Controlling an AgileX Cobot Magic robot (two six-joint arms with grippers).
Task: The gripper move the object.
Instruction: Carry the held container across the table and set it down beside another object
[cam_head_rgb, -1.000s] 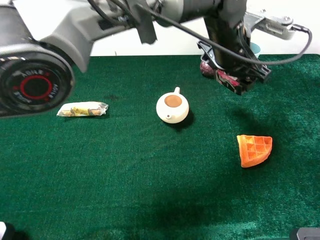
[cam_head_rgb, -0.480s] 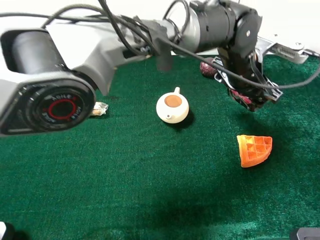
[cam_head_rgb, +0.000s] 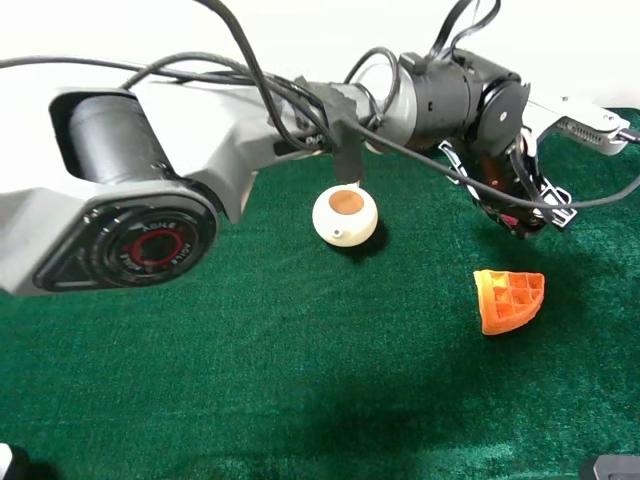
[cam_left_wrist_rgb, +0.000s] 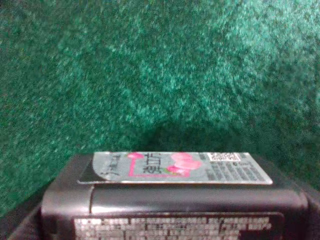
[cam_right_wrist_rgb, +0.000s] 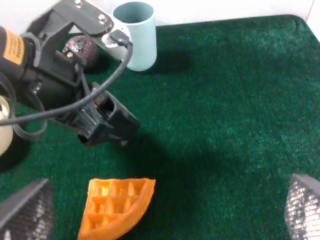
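My left gripper (cam_head_rgb: 524, 210) reaches across to the right side of the green cloth and is shut on the object (cam_left_wrist_rgb: 175, 200), a small black box with a pink and white label. The box hangs a little above the cloth, with its shadow beneath it. In the right wrist view the left gripper (cam_right_wrist_rgb: 107, 121) hovers just beyond the orange waffle piece (cam_right_wrist_rgb: 117, 205). In the high view the fingers hide most of the box. My right gripper (cam_right_wrist_rgb: 162, 212) stands open, its mesh pads (cam_right_wrist_rgb: 25, 212) wide apart with nothing between them.
The waffle piece (cam_head_rgb: 510, 298) lies close below the held box. A cream teapot (cam_head_rgb: 345, 215) stands mid-table. A pale blue cup (cam_right_wrist_rgb: 135, 35) and a dark red ball (cam_right_wrist_rgb: 80, 46) sit at the back edge. The left arm (cam_head_rgb: 150, 190) spans the left half.
The left arm has swung lower and carried the box to the right and down towards the cloth, nearer the waffle. The arm now covers the snack bar at the left.
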